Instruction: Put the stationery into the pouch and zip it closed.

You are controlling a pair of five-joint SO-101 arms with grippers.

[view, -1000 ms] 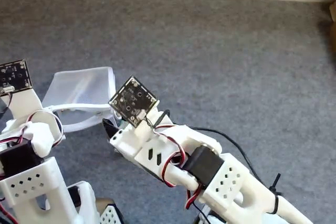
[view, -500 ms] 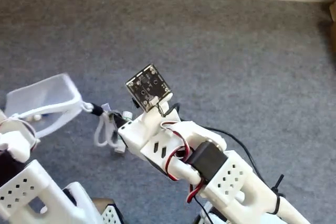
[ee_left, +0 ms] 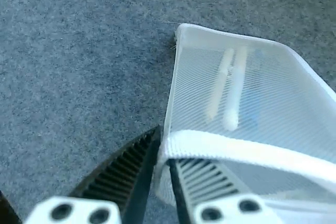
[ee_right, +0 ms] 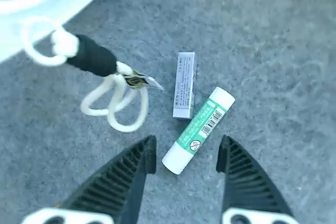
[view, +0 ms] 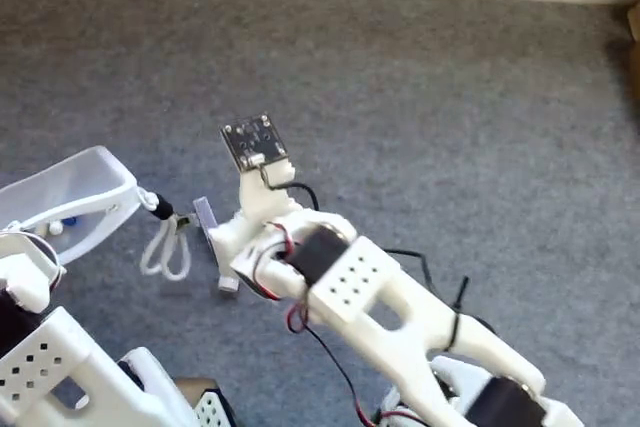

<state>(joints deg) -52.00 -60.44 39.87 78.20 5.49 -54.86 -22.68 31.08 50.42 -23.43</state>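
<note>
A grey, carpet-like surface [view: 450, 97] carries everything and runs back to a pale strip along its far edge. On its left half, towards the near side, a small grey box [ee_right: 184, 84] lies flat, and a white glue stick [ee_right: 198, 130] with a green label lies at an angle just beside the box's near end. Left of these two, close by but apart from them, the white cord loop [ee_right: 118, 103] of the pouch [view: 70, 197] hangs in limp coils above the grey pile.
</note>
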